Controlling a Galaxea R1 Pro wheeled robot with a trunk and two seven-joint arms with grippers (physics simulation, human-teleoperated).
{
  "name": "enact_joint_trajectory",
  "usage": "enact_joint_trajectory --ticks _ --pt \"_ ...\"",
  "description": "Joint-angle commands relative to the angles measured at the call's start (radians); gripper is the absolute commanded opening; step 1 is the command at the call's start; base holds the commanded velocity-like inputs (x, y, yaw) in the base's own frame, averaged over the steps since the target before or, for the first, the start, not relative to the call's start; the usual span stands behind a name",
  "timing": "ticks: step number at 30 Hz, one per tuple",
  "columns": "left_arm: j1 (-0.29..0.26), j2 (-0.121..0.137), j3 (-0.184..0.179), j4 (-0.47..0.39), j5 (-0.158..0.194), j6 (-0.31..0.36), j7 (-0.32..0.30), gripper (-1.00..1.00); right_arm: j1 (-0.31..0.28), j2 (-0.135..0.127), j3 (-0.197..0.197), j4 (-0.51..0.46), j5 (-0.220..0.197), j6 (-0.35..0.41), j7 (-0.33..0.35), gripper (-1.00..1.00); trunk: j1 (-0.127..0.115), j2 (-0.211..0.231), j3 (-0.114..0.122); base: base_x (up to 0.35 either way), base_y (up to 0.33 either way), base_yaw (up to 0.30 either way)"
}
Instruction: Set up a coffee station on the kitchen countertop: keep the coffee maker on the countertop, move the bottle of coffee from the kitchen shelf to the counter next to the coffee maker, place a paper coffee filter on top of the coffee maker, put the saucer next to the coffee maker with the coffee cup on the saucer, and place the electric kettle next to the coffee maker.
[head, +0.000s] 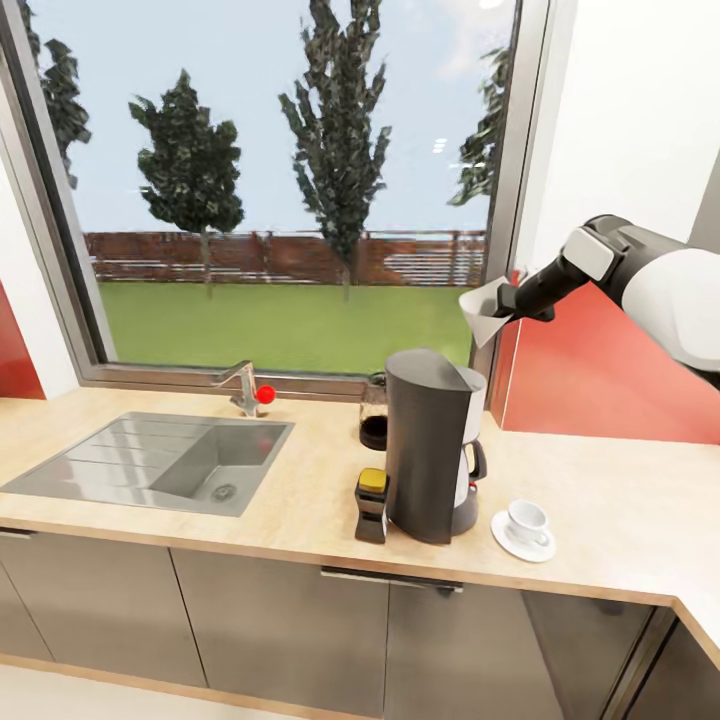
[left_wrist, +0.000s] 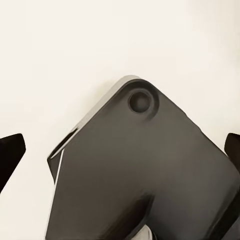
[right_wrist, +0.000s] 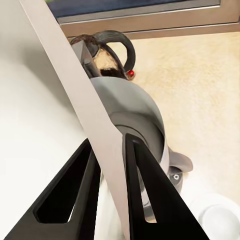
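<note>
The tall charcoal coffee maker (head: 430, 445) stands on the beige kitchen countertop (head: 610, 500). The dark bottle of coffee (head: 372, 505) with its yellow cap stands against its left front. The glass electric kettle (head: 374, 412) is just behind it. To its right lies the white saucer (head: 512, 545) with the coffee cup (head: 527, 520) on it. My right gripper (head: 512, 303) hangs above the coffee maker, shut on a white paper coffee filter (head: 484, 305). In the right wrist view the black fingers (right_wrist: 150, 195) pinch the filter (right_wrist: 45, 125) over the coffee maker's top (right_wrist: 137, 120), with the kettle (right_wrist: 111, 50) beyond. My left gripper (left_wrist: 120, 150) is open.
A steel sink (head: 160, 460) with a faucet (head: 243, 385) and a red knob (head: 265, 394) fills the counter's left part. A large window runs behind it and a red backsplash (head: 600, 380) at the right. Bare worktop lies right of the saucer.
</note>
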Motion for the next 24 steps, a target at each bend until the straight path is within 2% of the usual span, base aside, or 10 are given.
enact_joint_trajectory --ticks 1,24 --pt "0.0 -0.001 0.002 -0.003 0.003 0.0 0.001 1.0 -0.001 0.0 -0.003 0.002 0.01 0.0 0.006 -1.0 0.004 -0.009 -0.005 0.0 0.0 0.0" --pt "0.0 -0.001 0.002 -0.003 0.004 0.0 0.001 1.0 0.005 0.009 -0.003 0.002 0.01 0.0 0.004 -1.0 0.093 -0.17 -0.077 0.0 0.0 0.0"
